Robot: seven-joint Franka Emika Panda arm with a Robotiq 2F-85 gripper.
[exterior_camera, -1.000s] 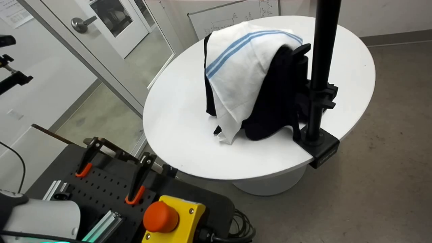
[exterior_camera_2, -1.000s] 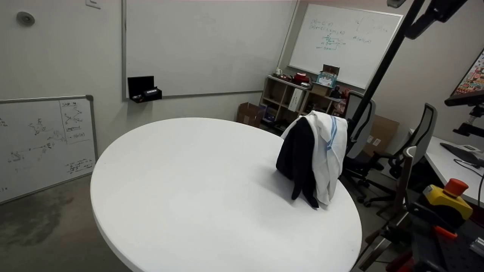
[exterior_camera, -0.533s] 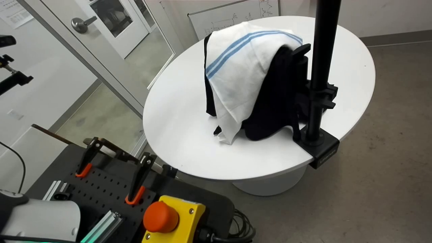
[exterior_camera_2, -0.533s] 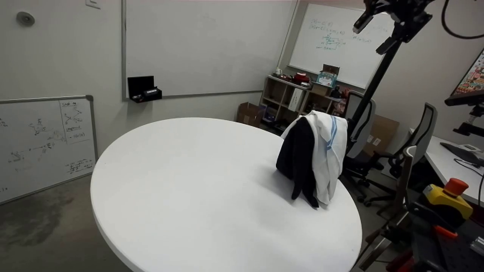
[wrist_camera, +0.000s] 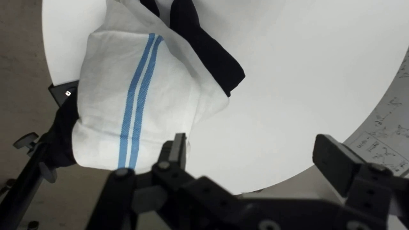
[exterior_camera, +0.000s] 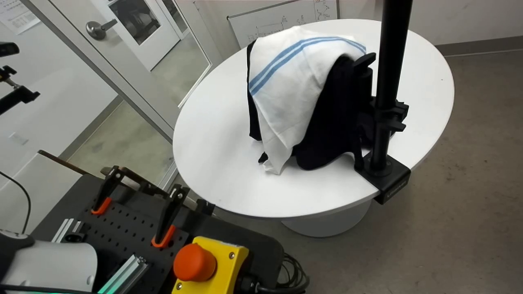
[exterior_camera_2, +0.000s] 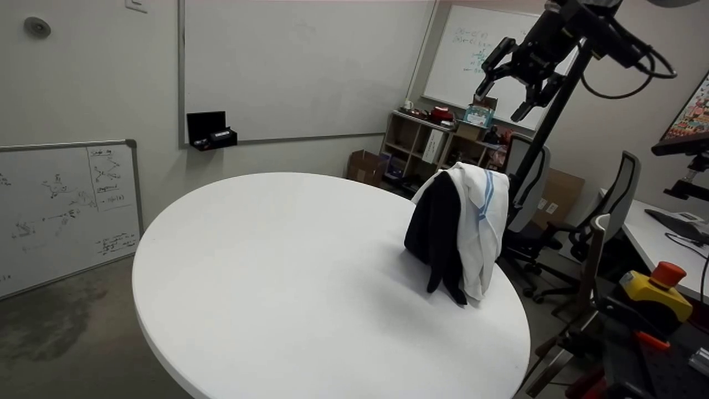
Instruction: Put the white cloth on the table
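The white cloth with blue stripes (exterior_camera: 286, 110) is draped over a dark cloth-like thing (exterior_camera: 331, 126) on the round white table (exterior_camera: 212, 147). It shows in both exterior views, also here (exterior_camera_2: 483, 238), with one corner hanging down to the tabletop. In the wrist view the white cloth (wrist_camera: 105, 76) lies left of the jaws. My gripper (exterior_camera_2: 497, 107) is open and empty, above the cloth and apart from it. Its wide-spread fingers (wrist_camera: 250, 136) show in the wrist view. What props up the cloths is hidden.
A black pole (exterior_camera: 388, 81) is clamped to the table edge right beside the cloths. A yellow box with a red button (exterior_camera: 220, 265) and orange-tipped clamps (exterior_camera: 163, 237) sit on the robot's stand. Chairs (exterior_camera_2: 604, 205) and a shelf (exterior_camera_2: 410, 138) are behind.
My gripper has come into an exterior view from the upper right, moving down and left toward the space above the cloth. The cloths and table have not moved.
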